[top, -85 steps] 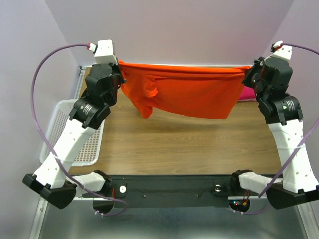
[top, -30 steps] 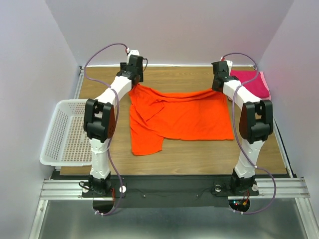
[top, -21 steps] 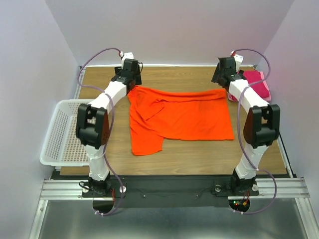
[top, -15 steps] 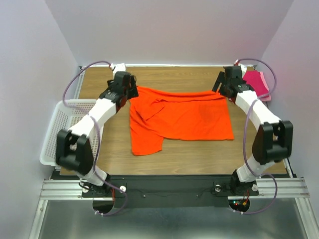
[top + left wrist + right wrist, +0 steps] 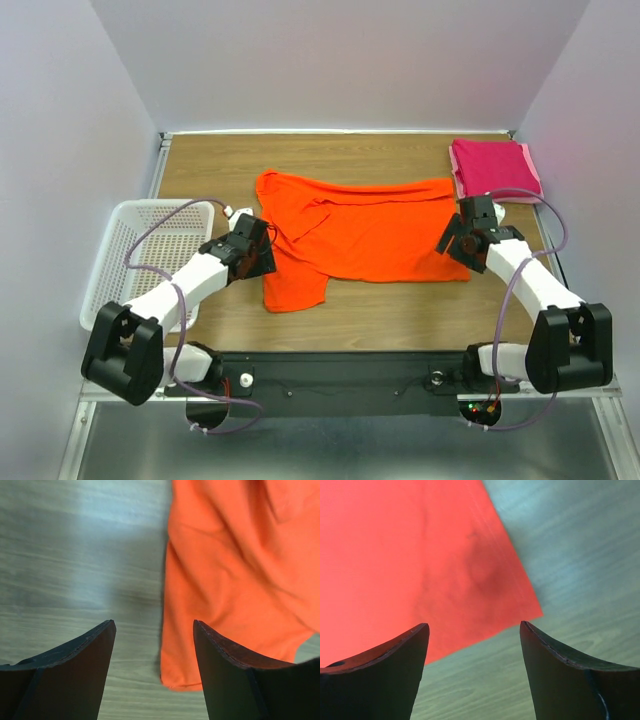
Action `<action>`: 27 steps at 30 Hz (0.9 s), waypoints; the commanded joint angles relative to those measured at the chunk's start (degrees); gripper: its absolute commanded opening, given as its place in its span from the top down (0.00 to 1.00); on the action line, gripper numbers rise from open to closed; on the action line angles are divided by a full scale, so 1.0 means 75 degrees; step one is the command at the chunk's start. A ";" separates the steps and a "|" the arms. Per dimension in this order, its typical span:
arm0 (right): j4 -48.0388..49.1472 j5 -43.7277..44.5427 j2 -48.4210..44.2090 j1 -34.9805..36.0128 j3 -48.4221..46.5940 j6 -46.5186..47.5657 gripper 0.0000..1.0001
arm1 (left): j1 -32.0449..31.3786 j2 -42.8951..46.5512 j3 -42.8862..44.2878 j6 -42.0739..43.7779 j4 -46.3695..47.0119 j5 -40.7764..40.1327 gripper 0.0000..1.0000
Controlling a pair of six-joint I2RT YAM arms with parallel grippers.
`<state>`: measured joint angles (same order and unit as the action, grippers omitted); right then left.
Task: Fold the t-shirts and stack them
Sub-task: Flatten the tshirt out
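A: Status: orange shirt [image 5: 360, 225] is spread at centre, wrinkled on its left; magenta shirt [image 5: 493, 167] is folded at far right. Next grab?

B: The 2 near corners should be pinched evenly, cloth seated deep. Left gripper [image 5: 152, 625] is held low at the near-left flap, right gripper [image 5: 472, 625] over the near-right corner; both are spread apart, nothing clamped.

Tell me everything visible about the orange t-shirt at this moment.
The orange t-shirt is plain, bright, soft-looking cloth, spread nearly flat and unfolded on the wooden table. Its left part is creased, and a flap, seemingly a sleeve, juts toward the near edge; the right side lies smooth. Only the table seems to touch it: the left gripper and right gripper hang open over its near left edge and right corner, gripping nothing.
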<state>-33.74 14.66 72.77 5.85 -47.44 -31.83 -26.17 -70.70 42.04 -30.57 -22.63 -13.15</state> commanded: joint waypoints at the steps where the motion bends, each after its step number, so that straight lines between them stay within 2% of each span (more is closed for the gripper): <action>1: -0.0400 0.0308 -0.0246 -0.0217 0.0137 -0.0407 0.22 | -0.0318 -0.0323 -0.0097 -0.0249 -0.0240 0.0240 0.27; 6: -0.0529 0.0366 -0.0433 -0.0497 0.0313 -0.0525 0.23 | -0.0787 -0.0769 -0.0156 -0.0494 -0.0625 0.0324 0.32; 12: -0.0599 0.0273 -0.0504 -0.0744 0.0442 -0.0513 0.24 | -0.0869 -0.0488 -0.0390 -0.0659 -0.0919 0.0463 0.40; 24: -0.0611 0.0273 -0.0492 -0.1154 0.0618 -0.0338 0.24 | -0.1163 -0.0769 -0.0508 -0.0917 -0.0978 0.0569 0.45; 27: -0.0611 0.0238 -0.0457 -0.1225 0.0572 -0.0256 0.24 | -0.1232 -0.0839 -0.0578 -0.0928 -0.0897 0.0919 0.51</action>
<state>-38.44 15.68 70.08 -2.48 -43.11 -34.50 -34.70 -76.55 38.94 -36.73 -28.49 -8.19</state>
